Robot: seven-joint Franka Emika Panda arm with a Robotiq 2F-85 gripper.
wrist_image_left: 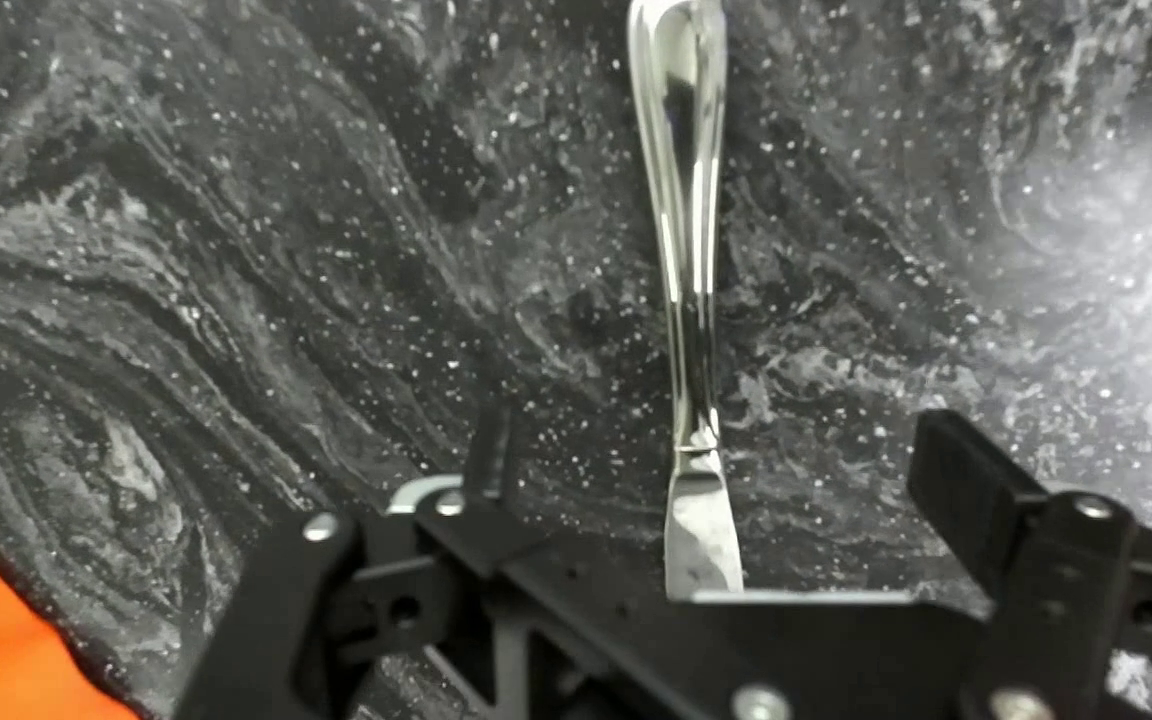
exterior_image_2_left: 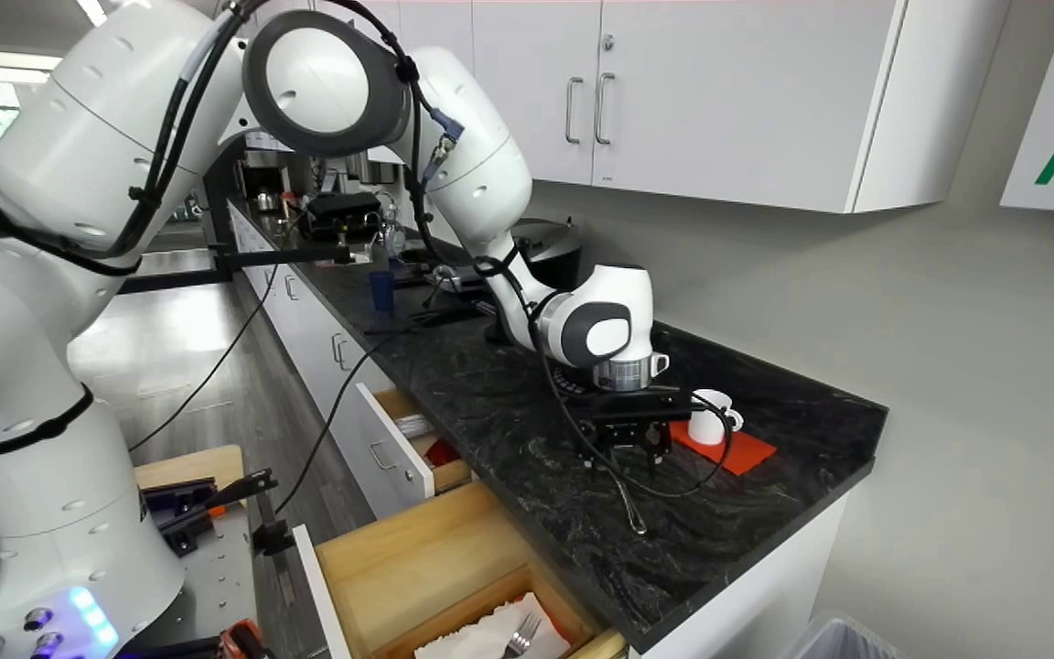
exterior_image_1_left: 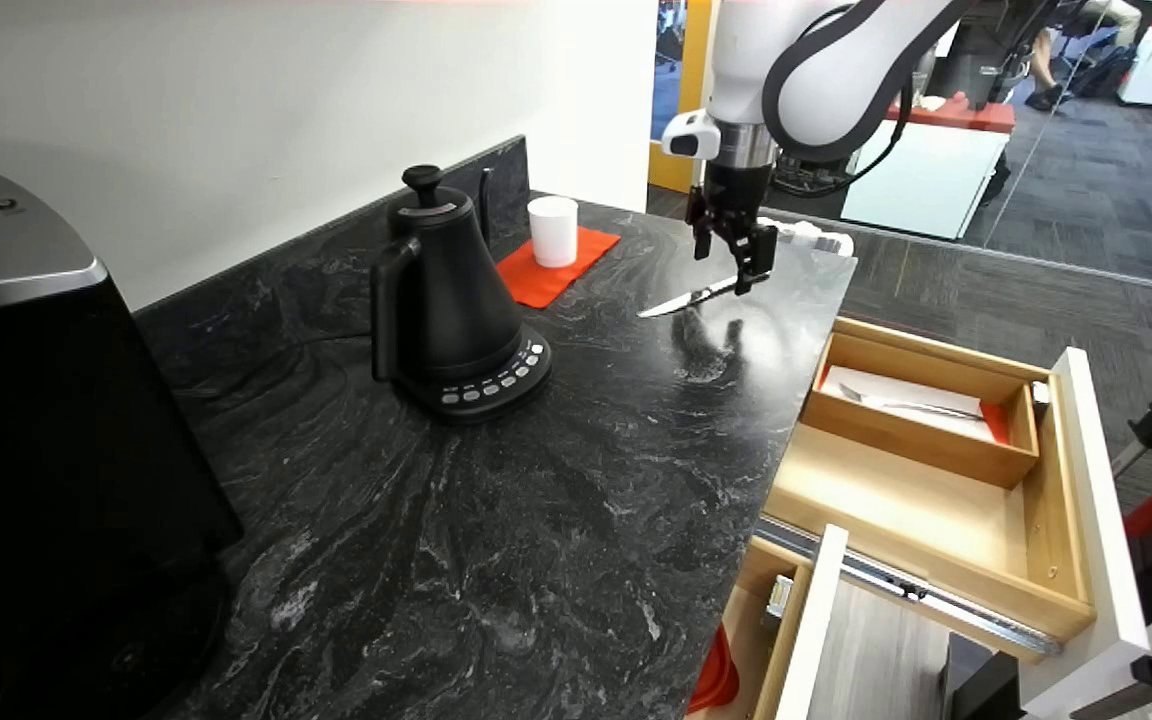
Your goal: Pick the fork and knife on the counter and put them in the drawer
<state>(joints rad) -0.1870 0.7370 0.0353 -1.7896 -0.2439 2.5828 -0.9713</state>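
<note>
While the tool is released, its 2 fingers spread either side of the knife on the worktop, an exterior view shows the fork inside the far compartment of the drawer and the knife's tip pointing left; the wrist view hides that tip.
</note>
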